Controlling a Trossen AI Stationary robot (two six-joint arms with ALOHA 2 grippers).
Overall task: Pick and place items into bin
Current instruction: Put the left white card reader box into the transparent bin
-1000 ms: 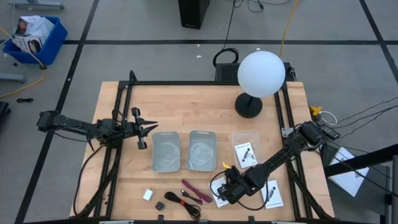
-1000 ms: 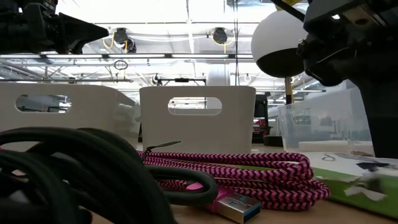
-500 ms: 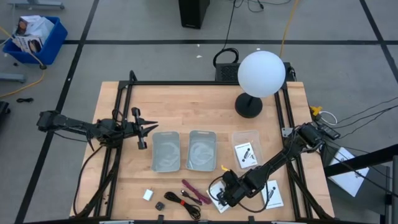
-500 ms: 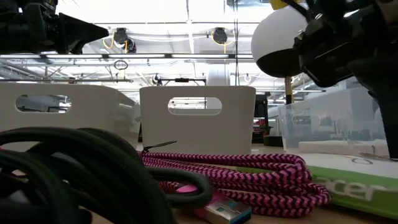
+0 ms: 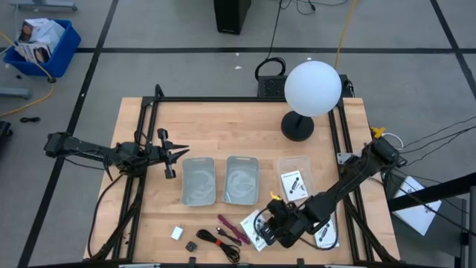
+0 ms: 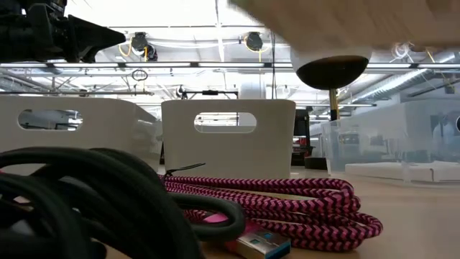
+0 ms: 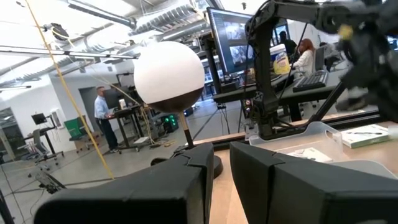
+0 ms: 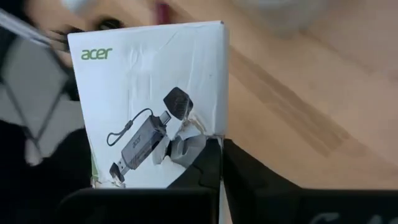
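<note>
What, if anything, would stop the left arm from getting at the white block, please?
Probably nothing, so likely yes: the left gripper hangs beside the bins, with bare table between it and the white block. The right gripper, shut on a card, is off to the side.

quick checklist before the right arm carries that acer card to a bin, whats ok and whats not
1. Grip: right gripper is closed on the white acer card's edge: ok.
2. Card off the table: it fills the right wrist view and no longer lies before the low camera: ok, though clearance cannot be told.
3. Bins: the two grey trays look open: ok.
4. Clear bin already holds a card: ok.
5. Path: pink cable lies close beside the pick spot: cannot tell if clear.
6. Left gripper is parked at the table's left side, away: ok.
</note>
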